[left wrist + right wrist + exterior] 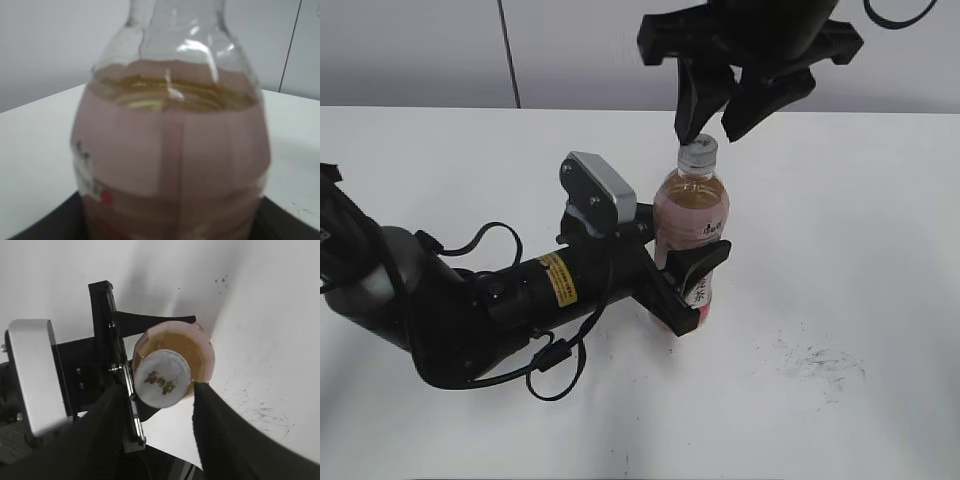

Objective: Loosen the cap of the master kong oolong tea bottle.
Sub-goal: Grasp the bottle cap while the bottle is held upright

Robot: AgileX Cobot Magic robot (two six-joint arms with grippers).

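Exterior: left gripper [690, 280] clamps the clear, pink-labelled plastic tea bottle [691, 205] at frame centre; right gripper [712, 125] straddles the ribbed silver-grey cap [698, 152], jaws apart, not gripping.

Left wrist: label blurred, unreadable.

Right wrist: cap logo illegible. Advice: lower, centre, pinch, then twist.

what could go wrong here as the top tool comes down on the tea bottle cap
1. The right tool hangs open just above the cap, one finger almost touching it. In the right wrist view the cap sits nearer the right finger, so closing may catch it off-centre and slip.
2. The left tool clamps the tea bottle low, around the label. A twist or push at the top might tilt or spin the bottle in that grip.
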